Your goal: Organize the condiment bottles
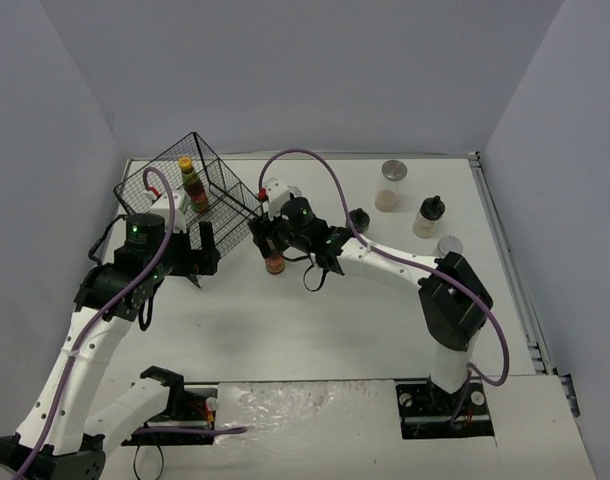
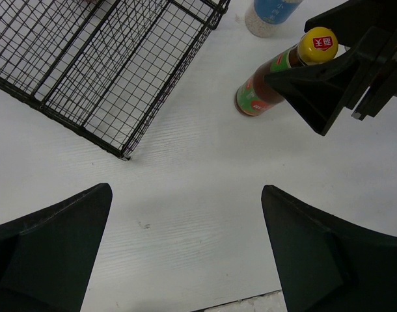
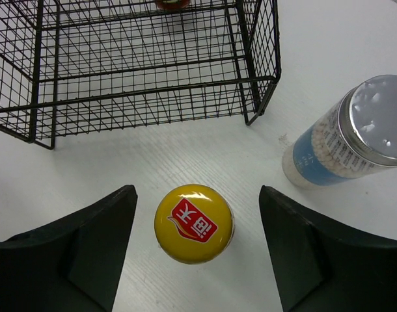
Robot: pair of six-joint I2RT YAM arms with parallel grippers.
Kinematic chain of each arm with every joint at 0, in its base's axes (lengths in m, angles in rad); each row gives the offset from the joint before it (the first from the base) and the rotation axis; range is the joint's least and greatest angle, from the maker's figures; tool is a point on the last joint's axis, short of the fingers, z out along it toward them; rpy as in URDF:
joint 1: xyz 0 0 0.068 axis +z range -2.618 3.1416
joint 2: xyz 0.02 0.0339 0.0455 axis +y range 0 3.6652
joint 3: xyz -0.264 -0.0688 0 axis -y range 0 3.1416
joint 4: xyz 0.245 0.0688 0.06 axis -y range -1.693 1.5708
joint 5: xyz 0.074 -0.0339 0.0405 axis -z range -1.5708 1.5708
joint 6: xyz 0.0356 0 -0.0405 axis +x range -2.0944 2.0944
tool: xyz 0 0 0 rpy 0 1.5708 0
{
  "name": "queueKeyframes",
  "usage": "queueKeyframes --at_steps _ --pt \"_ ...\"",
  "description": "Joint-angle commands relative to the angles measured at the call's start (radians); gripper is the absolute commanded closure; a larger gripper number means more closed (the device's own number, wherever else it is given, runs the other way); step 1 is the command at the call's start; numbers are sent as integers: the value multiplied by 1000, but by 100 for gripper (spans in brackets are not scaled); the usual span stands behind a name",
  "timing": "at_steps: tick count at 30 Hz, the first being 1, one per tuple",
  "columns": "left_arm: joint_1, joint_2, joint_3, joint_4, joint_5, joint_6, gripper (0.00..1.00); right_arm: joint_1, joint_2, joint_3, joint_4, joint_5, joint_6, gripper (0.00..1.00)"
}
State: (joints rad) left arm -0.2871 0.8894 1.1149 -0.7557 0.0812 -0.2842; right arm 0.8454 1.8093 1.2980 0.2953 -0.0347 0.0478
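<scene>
A dark red sauce bottle with a yellow cap (image 3: 194,223) stands upright on the table between the fingers of my right gripper (image 3: 197,190), which is open with gaps on both sides of the cap. From above, this bottle (image 1: 275,263) is just right of the black wire basket (image 1: 225,185). A second yellow-capped sauce bottle (image 1: 192,185) stands inside the basket. A blue-labelled silver-lidded jar (image 3: 355,136) stands close to the right. My left gripper (image 2: 187,188) is open and empty over bare table, near the basket's front corner. It sees the sauce bottle (image 2: 267,88) between the right fingers.
At the back right stand a lidded jar (image 1: 390,185), a black-capped shaker (image 1: 429,217), another black-capped shaker (image 1: 360,218) and a silver-lidded jar (image 1: 450,246). The table's right edge has a metal rail (image 1: 505,240). Grey walls enclose the table.
</scene>
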Motion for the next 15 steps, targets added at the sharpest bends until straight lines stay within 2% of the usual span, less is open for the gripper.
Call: queueKeyframes --at_steps 1,3,5,11,15 --pt "-6 14 32 73 27 -39 3 8 -85 12 63 23 -10 23" --pt "-6 26 34 93 50 -57 3 8 -146 -24 45 31 -11 8" --pt "-7 46 31 118 84 -77 3 7 -187 -76 22 53 -7 1" --pt "-67 148 26 211 79 -140 3 3 -463 -312 -75 203 27 0" --pt "-177 229 72 273 -2 -155 3 0 -680 -476 -138 301 95 0"
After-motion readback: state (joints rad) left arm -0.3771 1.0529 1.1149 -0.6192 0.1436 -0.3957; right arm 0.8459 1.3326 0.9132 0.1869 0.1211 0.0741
